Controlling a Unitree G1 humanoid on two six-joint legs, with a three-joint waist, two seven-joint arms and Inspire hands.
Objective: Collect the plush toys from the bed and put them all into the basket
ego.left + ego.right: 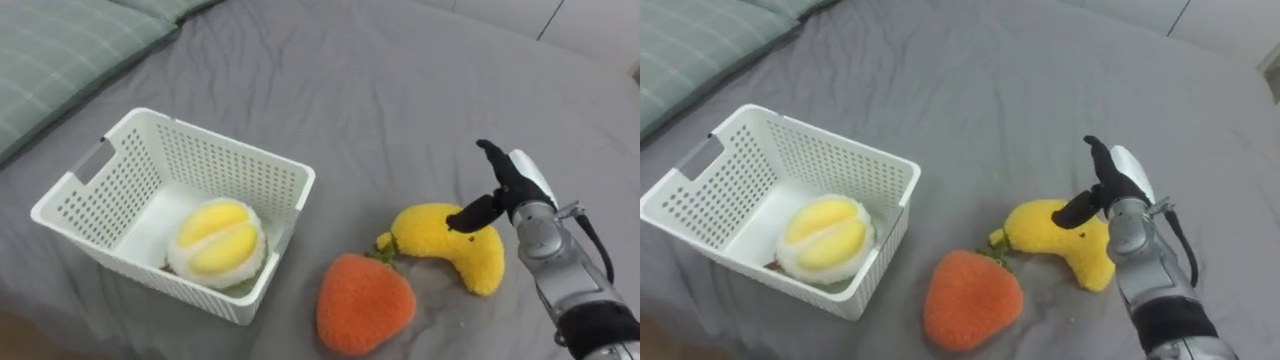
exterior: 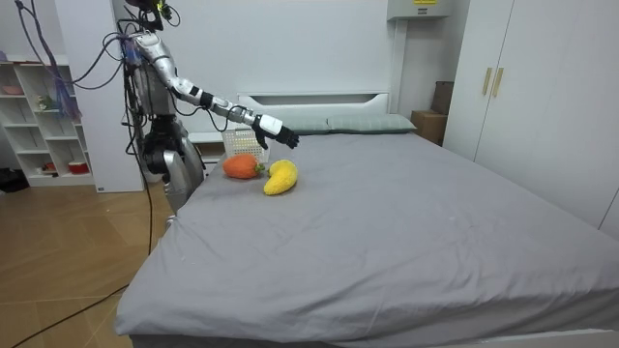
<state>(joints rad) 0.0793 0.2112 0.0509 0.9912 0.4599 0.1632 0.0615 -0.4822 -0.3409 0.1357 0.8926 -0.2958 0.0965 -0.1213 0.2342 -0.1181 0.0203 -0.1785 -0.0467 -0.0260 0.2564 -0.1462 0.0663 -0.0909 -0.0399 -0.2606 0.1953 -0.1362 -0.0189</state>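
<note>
The robot stands at the side of the bed (image 1: 420, 90), near its head end, with one arm stretched out over the grey cover. Its right hand (image 1: 508, 185) hangs just above the yellow banana toy (image 1: 430, 235), fingers straight and spread, thumb pointing down toward the toy and holding nothing. An orange strawberry toy (image 1: 365, 303) lies beside the banana, touching its tip. To the robot's left sits a white basket (image 1: 100, 185) with a yellow-and-white plush fruit (image 1: 216, 242) inside. A green pillow (image 1: 60, 50) lies beyond the basket.
</note>
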